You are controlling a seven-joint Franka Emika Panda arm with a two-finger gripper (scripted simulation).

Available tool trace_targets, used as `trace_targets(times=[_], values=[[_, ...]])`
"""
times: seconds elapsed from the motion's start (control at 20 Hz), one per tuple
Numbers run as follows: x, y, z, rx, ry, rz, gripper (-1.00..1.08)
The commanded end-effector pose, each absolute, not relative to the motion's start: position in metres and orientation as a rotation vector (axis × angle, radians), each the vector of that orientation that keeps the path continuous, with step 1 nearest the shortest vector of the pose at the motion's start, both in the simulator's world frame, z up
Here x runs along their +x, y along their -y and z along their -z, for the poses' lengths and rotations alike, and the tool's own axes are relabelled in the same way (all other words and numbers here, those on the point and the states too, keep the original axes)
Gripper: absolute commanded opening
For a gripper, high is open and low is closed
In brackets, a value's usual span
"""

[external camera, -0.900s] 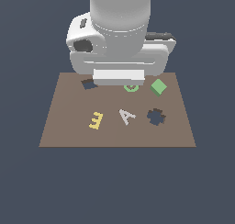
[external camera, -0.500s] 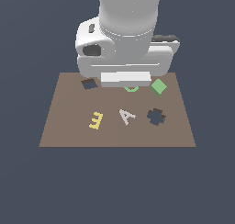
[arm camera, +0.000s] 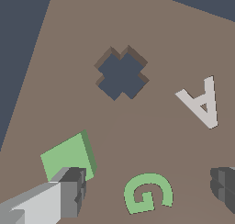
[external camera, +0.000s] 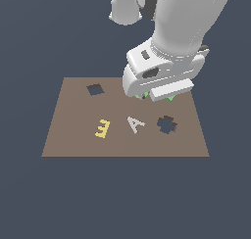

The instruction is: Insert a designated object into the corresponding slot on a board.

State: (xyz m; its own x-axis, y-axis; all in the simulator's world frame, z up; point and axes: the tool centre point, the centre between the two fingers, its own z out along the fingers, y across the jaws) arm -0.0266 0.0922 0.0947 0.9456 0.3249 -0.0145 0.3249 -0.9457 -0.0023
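Brown board [arm camera: 151, 30]; light-green block [arm camera: 66, 156]; green G [arm camera: 148, 193]; white A [arm camera: 202, 102].

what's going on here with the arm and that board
A Panda arm is low over the far right part of the board, going for the green block. In the wrist view the gripper is open, one finger by the block, the other past the green G; nothing is gripped yet. The block lies flat on the board. Its square slot, far left in the exterior view, is empty.
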Motion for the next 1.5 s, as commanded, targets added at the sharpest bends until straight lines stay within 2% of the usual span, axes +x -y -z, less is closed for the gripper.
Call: trace_targets(times=[0.0, 0.45, 1.2, 1.25, 1.45], values=[[-0.037, -0.115, -0.08, 3.072, -0.664, 0.015, 1.0], [-0.064, -0.154, -0.052, 2.999, -0.941, 0.001, 1.0], [-0.066, -0.156, -0.03, 2.992, -0.957, 0.0, 1.0], [-0.066, -0.156, -0.03, 2.992, -0.957, 0.0, -1.0], [-0.066, -0.156, -0.03, 2.992, -0.957, 0.0, -1.0]])
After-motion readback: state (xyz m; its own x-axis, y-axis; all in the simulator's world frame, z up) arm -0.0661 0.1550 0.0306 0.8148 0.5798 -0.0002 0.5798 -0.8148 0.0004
